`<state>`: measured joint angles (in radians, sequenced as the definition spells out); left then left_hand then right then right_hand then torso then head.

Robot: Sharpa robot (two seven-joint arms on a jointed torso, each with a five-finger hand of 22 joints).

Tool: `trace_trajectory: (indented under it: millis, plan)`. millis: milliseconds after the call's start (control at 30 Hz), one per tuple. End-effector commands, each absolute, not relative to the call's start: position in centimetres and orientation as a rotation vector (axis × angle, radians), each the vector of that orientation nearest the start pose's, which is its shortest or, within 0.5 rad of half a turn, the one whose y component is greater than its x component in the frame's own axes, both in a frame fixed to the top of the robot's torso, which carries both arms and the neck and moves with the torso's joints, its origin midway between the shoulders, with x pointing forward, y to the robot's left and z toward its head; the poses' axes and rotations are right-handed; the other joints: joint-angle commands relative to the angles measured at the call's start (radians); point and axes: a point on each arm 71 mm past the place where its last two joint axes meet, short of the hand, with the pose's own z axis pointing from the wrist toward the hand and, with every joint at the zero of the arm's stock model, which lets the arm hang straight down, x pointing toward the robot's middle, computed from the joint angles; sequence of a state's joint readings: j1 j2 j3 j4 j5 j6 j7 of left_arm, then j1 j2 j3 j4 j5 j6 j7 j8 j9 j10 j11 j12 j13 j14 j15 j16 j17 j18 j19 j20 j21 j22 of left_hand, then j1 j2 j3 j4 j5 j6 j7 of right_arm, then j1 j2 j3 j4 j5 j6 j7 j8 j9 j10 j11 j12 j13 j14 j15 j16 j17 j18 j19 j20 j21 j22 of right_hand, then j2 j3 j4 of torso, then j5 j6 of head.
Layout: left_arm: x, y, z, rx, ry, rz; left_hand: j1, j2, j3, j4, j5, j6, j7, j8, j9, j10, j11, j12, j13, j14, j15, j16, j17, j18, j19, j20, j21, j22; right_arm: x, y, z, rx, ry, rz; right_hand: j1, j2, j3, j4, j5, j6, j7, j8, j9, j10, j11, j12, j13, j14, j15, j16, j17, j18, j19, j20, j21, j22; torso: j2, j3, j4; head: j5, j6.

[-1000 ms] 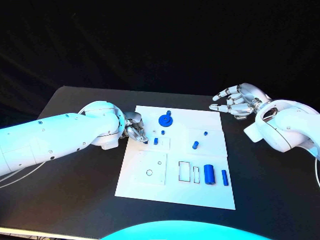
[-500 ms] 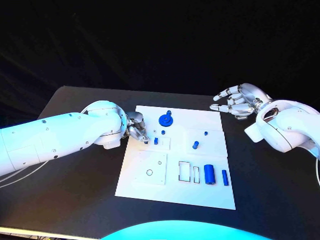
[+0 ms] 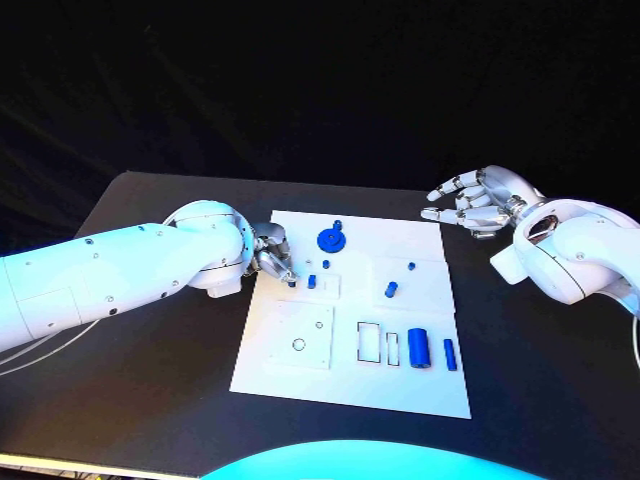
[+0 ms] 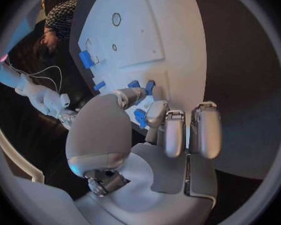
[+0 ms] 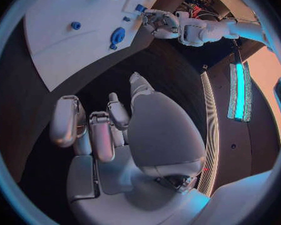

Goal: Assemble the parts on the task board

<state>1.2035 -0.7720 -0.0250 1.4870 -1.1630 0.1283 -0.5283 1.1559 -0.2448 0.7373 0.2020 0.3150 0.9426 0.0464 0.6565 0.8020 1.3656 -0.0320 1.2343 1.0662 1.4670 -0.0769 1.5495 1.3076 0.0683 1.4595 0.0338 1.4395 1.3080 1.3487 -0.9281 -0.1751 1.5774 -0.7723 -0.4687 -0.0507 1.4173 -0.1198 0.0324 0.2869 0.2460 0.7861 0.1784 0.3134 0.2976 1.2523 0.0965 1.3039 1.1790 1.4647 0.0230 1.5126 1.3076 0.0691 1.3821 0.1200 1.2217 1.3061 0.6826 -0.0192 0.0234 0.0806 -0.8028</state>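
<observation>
**Seating the small peg at the board's left edge**

My left hand (image 3: 271, 255) sits at the left edge of the board (image 3: 306, 375), fingers curled down toward a small blue peg (image 3: 312, 282) that stands just beside my fingertips (image 4: 155, 114). From the wrist view the peg (image 4: 140, 117) looks tucked right against them, but I cannot tell whether I truly hold it or only touch it. My right hand (image 3: 469, 205) hovers off the board's far right corner, above the surface (image 3: 147, 200), fingers spread and holding nothing.

Another small blue part stands close beside my left fingers; the other parts are well apart from them: the round disc (image 3: 330, 239) near the far edge, a short peg (image 3: 391, 290) toward the middle, and a thick cylinder (image 3: 418, 346) with a thin bar (image 3: 450, 355) beside it at the near right.

To do this well, I judge I should keep the peg upright and press straight down, not sideways, so that it does not jam in its hole or tip. I should keep my wrist low and slow, since my own fingers hide the hole from the head camera. My right hand is best kept clear until needed.
</observation>
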Motion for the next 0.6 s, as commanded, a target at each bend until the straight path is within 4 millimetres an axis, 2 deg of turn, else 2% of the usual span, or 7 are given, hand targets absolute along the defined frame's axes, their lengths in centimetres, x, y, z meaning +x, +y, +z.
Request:
trace_trajectory:
  millis: [33,300,600]
  plan:
    - [48.36,19.08,-22.35,-0.116,2.305,-0.394,-0.012,-0.001,0.089,-0.101,-0.007,0.002,-0.012,0.001,0.001,0.006,-0.003,-0.002,-0.003,0.096,-0.009,0.005,0.236,-0.014,0.004,-0.007,0.002,0.006,48.69,-24.08,-16.02,0.484,1.660,0.865,-0.003,0.006,0.007,0.002,-0.002,0.001,-0.003,0.003,-0.001,-0.004,-0.006,-0.001,-0.001,0.067,-0.008,-0.005,0.103,0.016,-0.006,-0.001,-0.006,-0.001,-0.001,-0.0006,0.0002,0.001,0.000]
    - [48.49,19.24,-22.44,-0.131,2.311,-0.391,-0.073,-0.006,-0.088,-0.017,-0.023,0.025,-0.020,-0.017,-0.014,-0.001,-0.009,-0.007,-0.003,0.095,-0.015,0.003,0.232,-0.014,0.004,-0.015,0.000,0.005,48.69,-24.10,-16.02,0.485,1.659,0.864,-0.004,0.006,0.006,0.002,-0.003,0.001,-0.003,0.003,-0.001,-0.004,-0.006,-0.001,-0.001,0.067,-0.009,-0.006,0.102,0.017,-0.006,-0.001,-0.007,-0.002,-0.001,-0.0013,0.0004,0.000,-0.001]
    - [48.63,19.36,-22.53,-0.142,2.315,-0.386,-0.078,-0.004,-0.183,0.036,-0.024,0.032,-0.017,-0.028,-0.020,-0.004,-0.007,-0.010,-0.003,0.095,-0.015,0.003,0.231,-0.014,0.005,-0.014,-0.002,0.006,48.67,-24.30,-15.99,0.488,1.655,0.861,-0.004,0.006,0.006,0.002,-0.003,0.001,-0.003,0.003,-0.001,-0.004,-0.006,-0.001,-0.001,0.067,-0.009,-0.006,0.102,0.017,-0.006,-0.001,-0.007,-0.002,-0.001,-0.0015,0.0008,0.000,-0.002]
